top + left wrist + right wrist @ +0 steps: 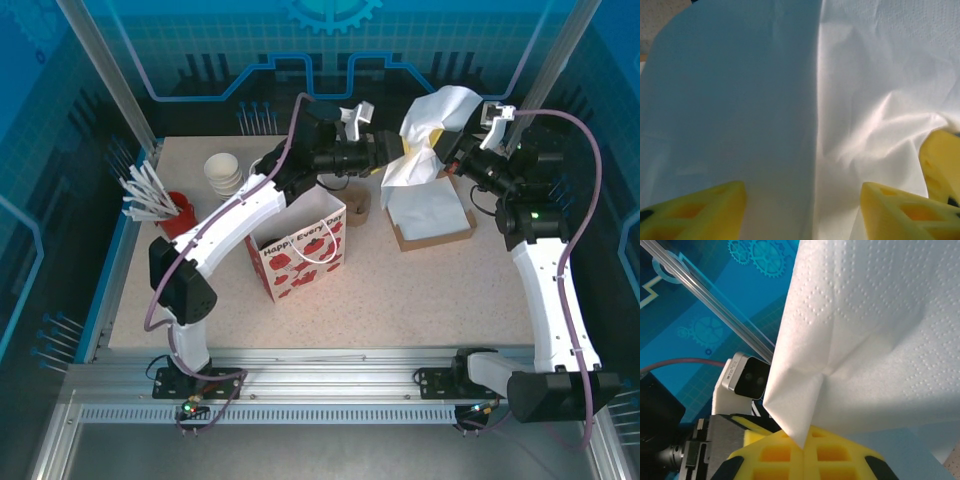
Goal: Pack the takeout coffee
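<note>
I am watching the red-and-white paper bag [305, 250] standing open mid-table, though I cannot tell where the takeout coffee is sitting. Behind it the right gripper [805, 452] is pinching a white napkin [430, 130] tight, while the left gripper [802, 200] is hanging with jaws apart at the sheet. I am judging that coffee light and crushable, so I am planning a gentle upright hold below the lid.
</note>
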